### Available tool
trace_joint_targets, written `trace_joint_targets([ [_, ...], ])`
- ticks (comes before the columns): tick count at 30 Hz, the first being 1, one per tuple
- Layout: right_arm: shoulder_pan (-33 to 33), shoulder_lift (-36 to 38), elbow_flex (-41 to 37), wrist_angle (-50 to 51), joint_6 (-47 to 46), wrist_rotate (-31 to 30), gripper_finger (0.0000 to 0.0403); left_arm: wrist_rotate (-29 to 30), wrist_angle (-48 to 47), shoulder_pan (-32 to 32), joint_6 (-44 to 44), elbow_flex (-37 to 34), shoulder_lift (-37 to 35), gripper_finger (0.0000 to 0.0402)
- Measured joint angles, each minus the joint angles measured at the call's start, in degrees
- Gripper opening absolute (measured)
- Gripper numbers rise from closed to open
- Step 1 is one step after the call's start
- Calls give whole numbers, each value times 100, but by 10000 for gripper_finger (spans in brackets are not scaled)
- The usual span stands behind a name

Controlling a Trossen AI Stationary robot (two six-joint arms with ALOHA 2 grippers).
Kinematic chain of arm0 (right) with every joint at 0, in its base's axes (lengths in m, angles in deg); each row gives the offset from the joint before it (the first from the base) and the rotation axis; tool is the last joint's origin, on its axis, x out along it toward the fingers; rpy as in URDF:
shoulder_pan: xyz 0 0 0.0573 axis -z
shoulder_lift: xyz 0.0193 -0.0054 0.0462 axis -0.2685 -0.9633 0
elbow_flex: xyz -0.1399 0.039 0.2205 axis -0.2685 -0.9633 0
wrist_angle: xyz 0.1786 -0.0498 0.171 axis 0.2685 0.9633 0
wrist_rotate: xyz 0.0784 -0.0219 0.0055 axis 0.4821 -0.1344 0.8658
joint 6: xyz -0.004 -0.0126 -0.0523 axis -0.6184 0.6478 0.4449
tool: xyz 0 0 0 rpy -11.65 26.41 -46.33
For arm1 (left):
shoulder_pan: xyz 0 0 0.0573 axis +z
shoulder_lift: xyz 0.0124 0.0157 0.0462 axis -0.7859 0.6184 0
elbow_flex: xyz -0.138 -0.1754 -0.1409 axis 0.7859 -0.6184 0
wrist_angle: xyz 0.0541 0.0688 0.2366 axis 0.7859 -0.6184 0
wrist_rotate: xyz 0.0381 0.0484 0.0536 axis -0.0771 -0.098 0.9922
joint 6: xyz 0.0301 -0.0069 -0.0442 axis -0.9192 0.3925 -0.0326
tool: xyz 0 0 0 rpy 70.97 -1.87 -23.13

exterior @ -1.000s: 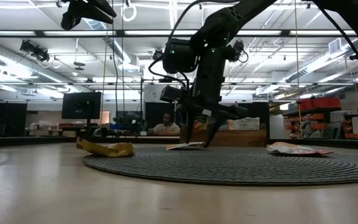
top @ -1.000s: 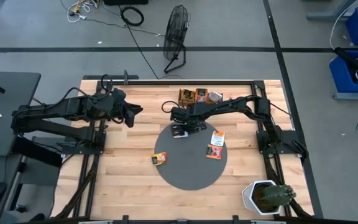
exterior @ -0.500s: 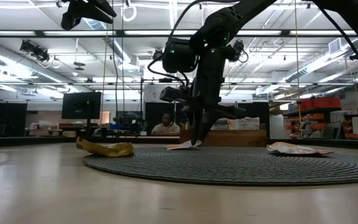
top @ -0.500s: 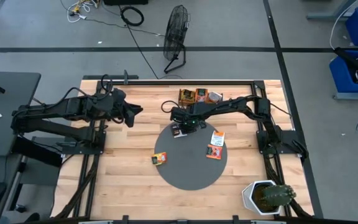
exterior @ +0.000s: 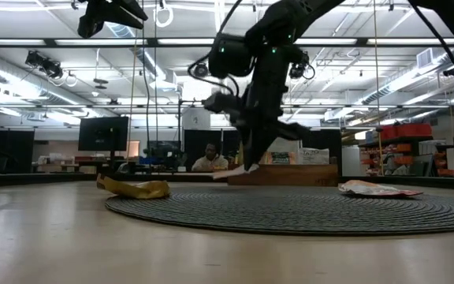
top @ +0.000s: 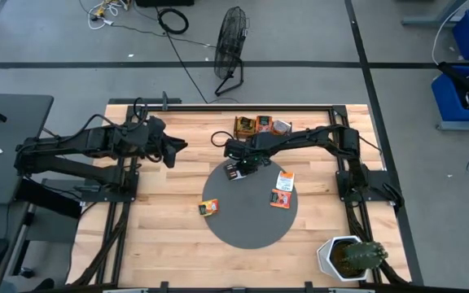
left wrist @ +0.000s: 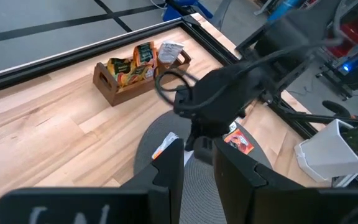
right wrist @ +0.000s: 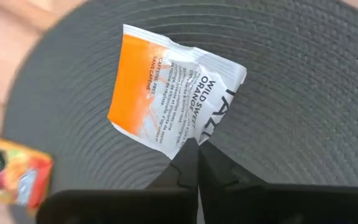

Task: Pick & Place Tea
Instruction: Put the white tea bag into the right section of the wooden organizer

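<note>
My right gripper (top: 241, 165) hangs over the far part of the dark round mat (top: 247, 224), shut on a white and orange tea sachet (right wrist: 173, 87). The sachet floats just above the mat in the low view (exterior: 230, 171). More tea lies on the mat: a white-orange sachet (top: 284, 180), an orange-red one (top: 280, 198) and one at the mat's left edge (top: 209, 207). My left gripper (left wrist: 197, 180) waits raised over the table's left part (top: 173, 150), open, with nothing between its fingers. My right gripper pinches the sachet's edge near one corner (right wrist: 188, 138) between its two fingertips (right wrist: 185, 163). The fingers come from above, pointing steeply down. The sachet is lifted clear of the mat and sticks out sideways from the fingertips, nearly level, slightly tilted.
A brown wooden tray (top: 261, 125) holding several sachets stands at the table's far edge. A white pot with a cactus (top: 350, 257) sits at the near right corner. Bare wood lies around the mat on the near and left sides.
My right gripper stood open astride the white-orange sachet on the mat, then shut on its edge. It has since risen a little and rolled slightly. The sachet has come up off the mat and now hangs clear of it.
</note>
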Motion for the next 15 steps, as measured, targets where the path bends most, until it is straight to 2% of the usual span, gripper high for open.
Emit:
trace_joint_targets([
  [3, -20, 211, 0, -32, 159, 3, 1, -161, 1, 0, -145, 0, 0, 87],
  [7, -84, 609, 2, -259, 916, 27, 1, -527, -2, 0, -252, 0, 0, 87],
  [11, -252, 1068, 53, -369, 2047, -113, 0, -641, 1, 6, -88, 0, 28, 87],
  [15, -482, 1302, 319, -330, 3526, -695, 0, -633, 192, 122, 112, 2, 151, 87],
])
